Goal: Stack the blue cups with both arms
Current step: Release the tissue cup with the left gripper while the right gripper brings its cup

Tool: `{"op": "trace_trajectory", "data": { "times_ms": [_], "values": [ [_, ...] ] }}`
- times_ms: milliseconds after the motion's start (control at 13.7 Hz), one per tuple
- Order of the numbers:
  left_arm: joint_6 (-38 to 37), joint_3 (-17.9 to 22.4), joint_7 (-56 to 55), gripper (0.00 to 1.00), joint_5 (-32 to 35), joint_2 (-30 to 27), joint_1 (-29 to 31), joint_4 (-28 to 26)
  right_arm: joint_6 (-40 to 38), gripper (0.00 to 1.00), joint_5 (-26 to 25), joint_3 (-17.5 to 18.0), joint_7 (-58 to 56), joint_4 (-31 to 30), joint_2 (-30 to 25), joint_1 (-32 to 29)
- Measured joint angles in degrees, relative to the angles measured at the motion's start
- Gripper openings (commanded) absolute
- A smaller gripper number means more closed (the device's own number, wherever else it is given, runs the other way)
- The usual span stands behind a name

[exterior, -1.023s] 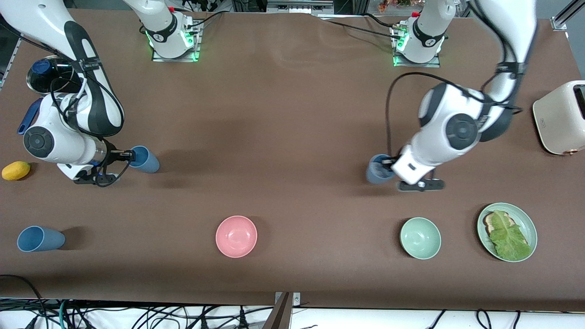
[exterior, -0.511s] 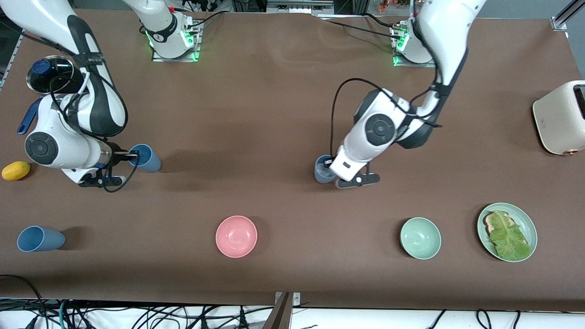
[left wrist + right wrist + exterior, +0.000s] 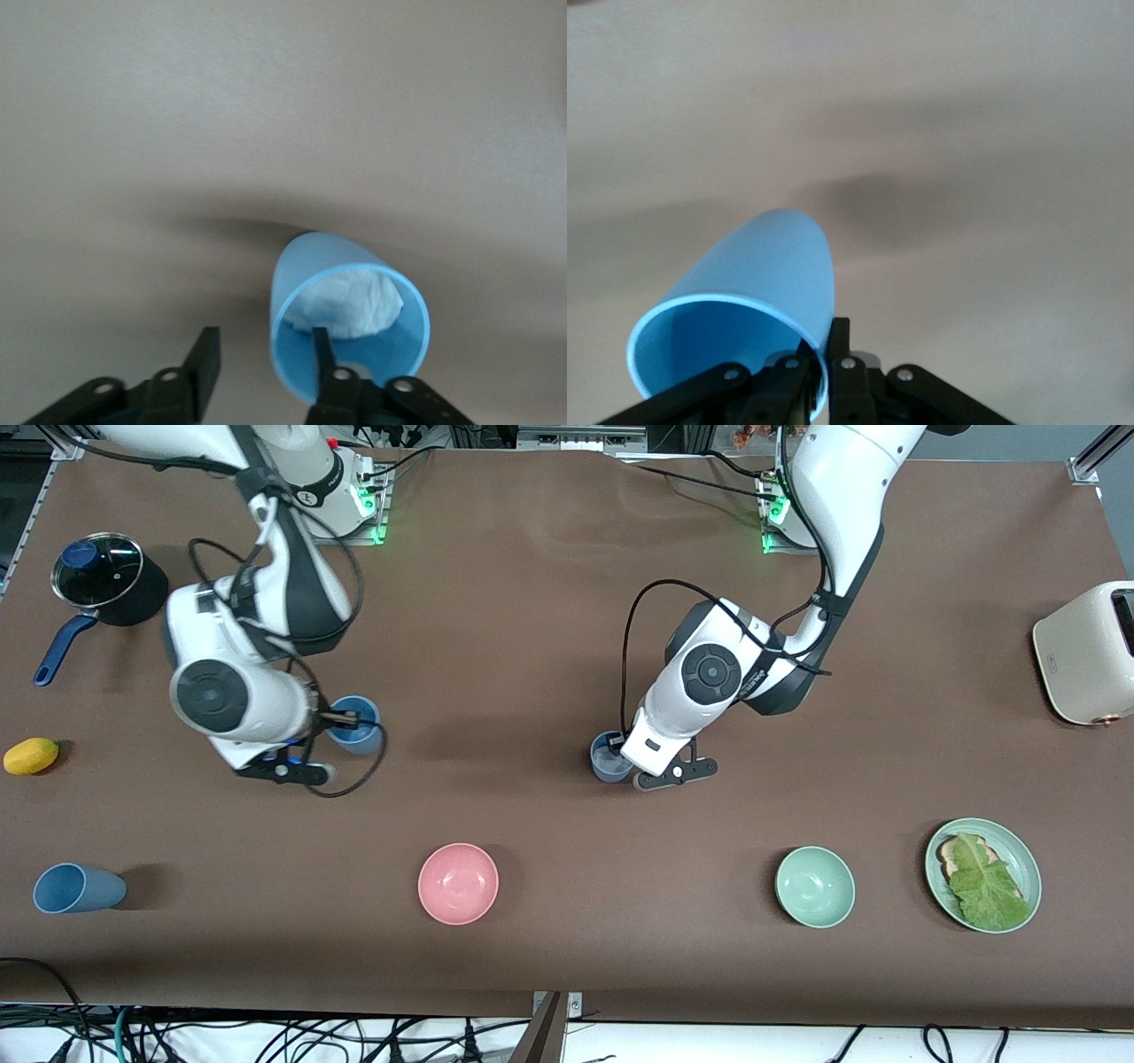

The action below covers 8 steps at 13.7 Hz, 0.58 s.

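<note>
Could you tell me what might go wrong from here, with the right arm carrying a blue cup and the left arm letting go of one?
The left gripper pinches the greyer cup only by its rim wall, so it could tilt or slip. The right gripper holds its blue cup the same way. The white patch inside the greyer cup might block nesting.

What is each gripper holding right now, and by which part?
Left gripper is letting go of the greyer cup; right gripper pinches a blue cup by its rim.
</note>
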Motion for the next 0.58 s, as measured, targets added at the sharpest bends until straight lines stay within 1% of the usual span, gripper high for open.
{"op": "trace_trajectory", "data": {
  "times_ms": [146,292,438,584],
  "values": [
    [-8.2,0.6,2.8,1.00,0.0,-4.1,1.9,1.5,-1.9,0.00,2.8,0.0,6.9,4.2,1.9,3.6],
    [-14.7,0.9,9.5,1.00,0.2,-8.5,6.6,2.0,-2.2,0.00,4.8,0.1,13.4,7.4,3.7,7.2],
    [-18.3,1.1,18.1,1.00,1.7,-11.6,12.1,2.0,-1.9,0.00,7.8,0.1,20.5,10.7,5.4,11.1],
    [-21.4,1.2,24.9,1.00,4.1,-13.6,16.1,2.0,-0.1,0.00,9.7,0.1,27.1,14.7,7.8,14.8]
  ]
}}
